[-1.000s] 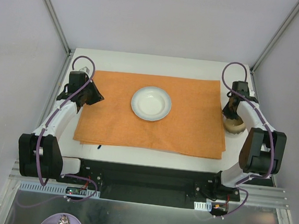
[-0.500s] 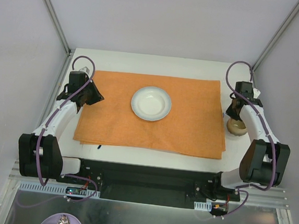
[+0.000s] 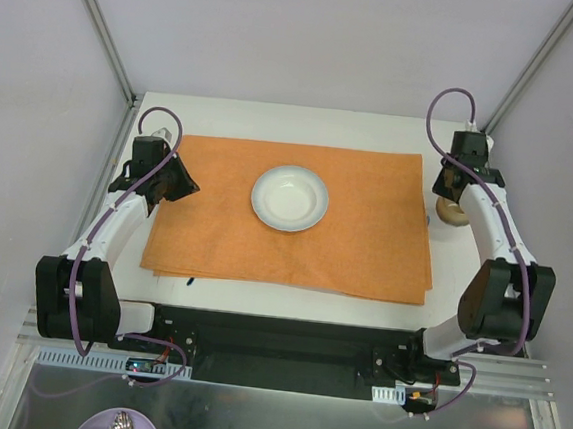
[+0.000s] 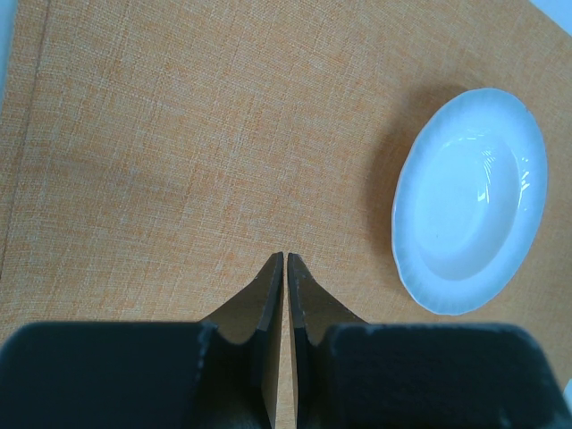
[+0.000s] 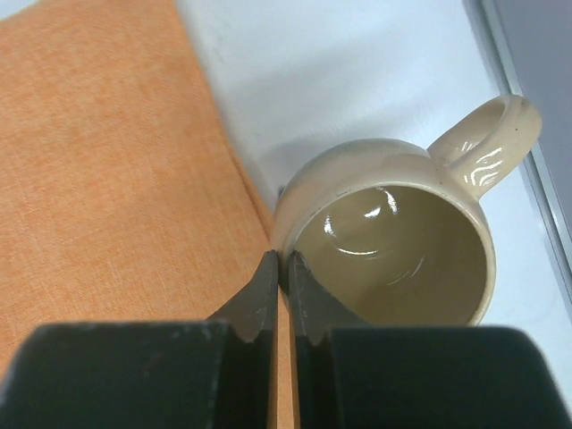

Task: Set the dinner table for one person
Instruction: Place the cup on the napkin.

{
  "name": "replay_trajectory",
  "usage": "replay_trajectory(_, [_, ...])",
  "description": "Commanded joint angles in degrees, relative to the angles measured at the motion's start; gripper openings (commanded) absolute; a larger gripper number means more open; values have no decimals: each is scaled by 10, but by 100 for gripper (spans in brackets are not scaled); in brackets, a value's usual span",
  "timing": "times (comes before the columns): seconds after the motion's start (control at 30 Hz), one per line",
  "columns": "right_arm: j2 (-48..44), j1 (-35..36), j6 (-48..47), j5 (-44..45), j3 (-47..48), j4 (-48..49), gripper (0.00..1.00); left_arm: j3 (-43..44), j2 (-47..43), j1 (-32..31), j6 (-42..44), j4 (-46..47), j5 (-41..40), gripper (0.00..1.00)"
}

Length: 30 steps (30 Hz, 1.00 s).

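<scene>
So the white surface [image 3: 294, 125] takes up the middle of the rig, boxed in by metal rails, and most of it is covered by an orange placemat [image 3: 293, 255] laid square to the edges. That makes sense as the base for a single setting. A white plate [image 3: 289, 198] sits on the mat, centred left to right and a bit toward the far side, which looks like the anchor everything else gets arranged around. The beige mug [image 5: 393, 241] hangs from the right pincer over the bare white strip just off the mat's right edge, toward the far right corner, with its handle pointing out at the rail. That's pretty much the usual drink spot, up and to the right of the plate. The right pincer [image 5: 279, 257] is closed, with its tips right against the mug's rim on the mat side. It's a proper grip rather than a nudge. The left pincer [image 4: 285, 259] is closed on nothing over the mat's left part, well clear of the plate, probably just parked out of the way.
</scene>
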Motion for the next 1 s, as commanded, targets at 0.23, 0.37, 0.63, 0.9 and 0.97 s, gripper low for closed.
replay_trajectory(0.23, [125, 36, -129, -125, 155, 98, 1, -7, -13, 1, -4, 0, 6, 4])
replay_trajectory(0.37, [155, 41, -138, -147, 181, 108, 1, -5, -11, 1, -4, 0, 3, 5])
replay_trajectory(0.63, [200, 54, -152, -202, 237, 101, 1, 0, 1, 2, -6, 1, 2, 4])
replay_trajectory(0.9, [253, 75, -162, -242, 282, 83, 1, 2, 4, 1, -2, 0, -6, 4])
replay_trajectory(0.97, [262, 80, -165, -240, 288, 81, 1, 2, 4, 1, -1, 0, -7, 4])
